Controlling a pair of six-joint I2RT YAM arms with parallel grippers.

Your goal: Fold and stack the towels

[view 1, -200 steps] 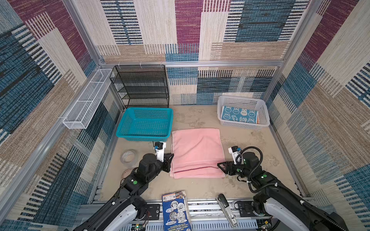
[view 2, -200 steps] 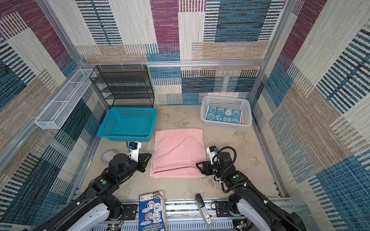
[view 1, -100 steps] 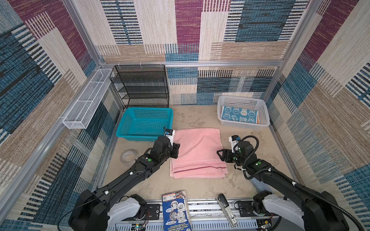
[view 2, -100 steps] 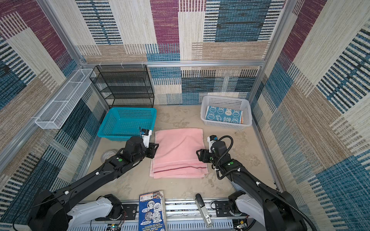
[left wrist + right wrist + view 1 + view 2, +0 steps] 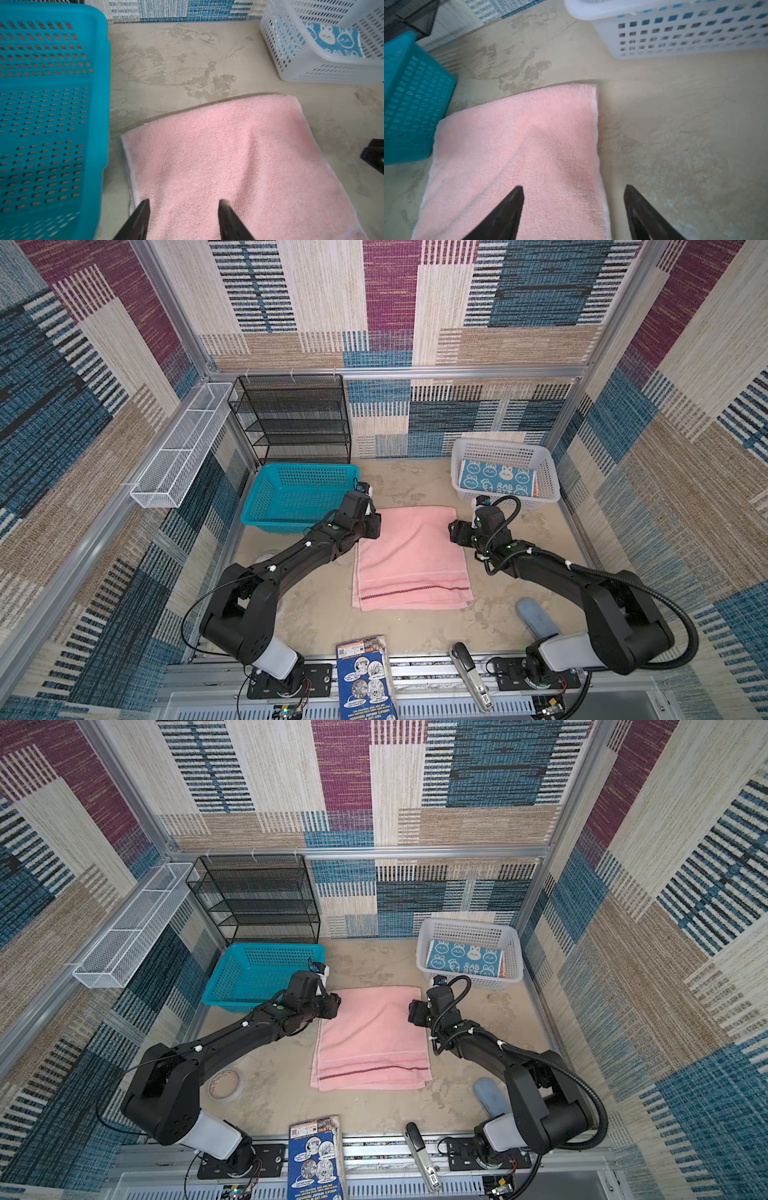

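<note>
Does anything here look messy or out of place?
Only slightly: the pink towel is folded, but its layers do not line up at the edge nearest the robot, where the lower ones peek out. Nothing looks spilled or damaged.

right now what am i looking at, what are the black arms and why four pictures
Two robot arms sit at the near edge of a table. Two pictures look down from overhead, nearly the same view; two come from cameras on the arms' wrists. A folded pink towel lies between the arms. A blue rabbit-print towel lies in a white basket; a teal basket stands at the left. The left end effector and right end effector are open over the towel's side edges, holding nothing.
</note>
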